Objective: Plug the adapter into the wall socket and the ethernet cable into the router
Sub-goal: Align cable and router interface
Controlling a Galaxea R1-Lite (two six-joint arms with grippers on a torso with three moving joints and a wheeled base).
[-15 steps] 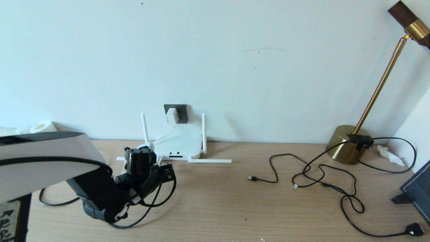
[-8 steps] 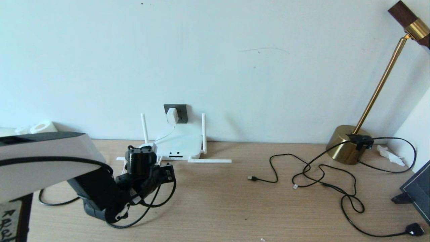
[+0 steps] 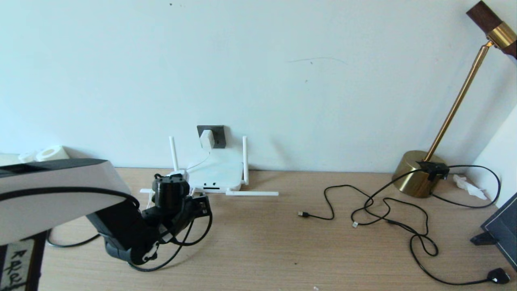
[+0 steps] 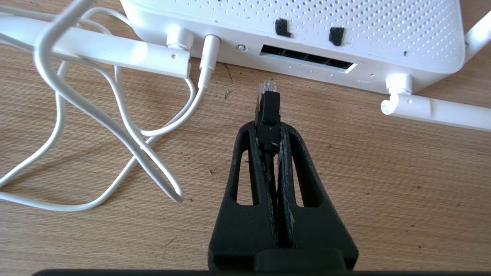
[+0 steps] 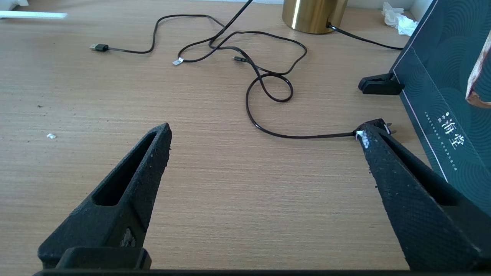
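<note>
The white adapter (image 3: 207, 139) sits in the dark grey wall socket (image 3: 218, 131) above the white router (image 3: 215, 173), and its thin white cord (image 4: 115, 126) loops over the desk to the router's near side. My left gripper (image 4: 268, 128) is shut on the ethernet cable's black connector (image 4: 267, 105), whose clear tip hangs a short way in front of the router's dark port row (image 4: 307, 60), a little left of it, not touching. The thick black ethernet cable (image 3: 177, 250) trails back from the left wrist (image 3: 171, 194). My right gripper (image 5: 264, 128) stands open over bare desk, out of the head view.
Two antennas (image 3: 252, 193) lie flat on the desk by the router. Thin black cables (image 3: 379, 210) with small plugs sprawl at the right, ending in a black plug (image 3: 497, 276). A brass lamp base (image 3: 418, 173) and a dark box (image 5: 445, 88) stand at the right.
My left arm has crept forward and slightly right, carrying the connector nearer the router's ports. Nothing else has moved.
</note>
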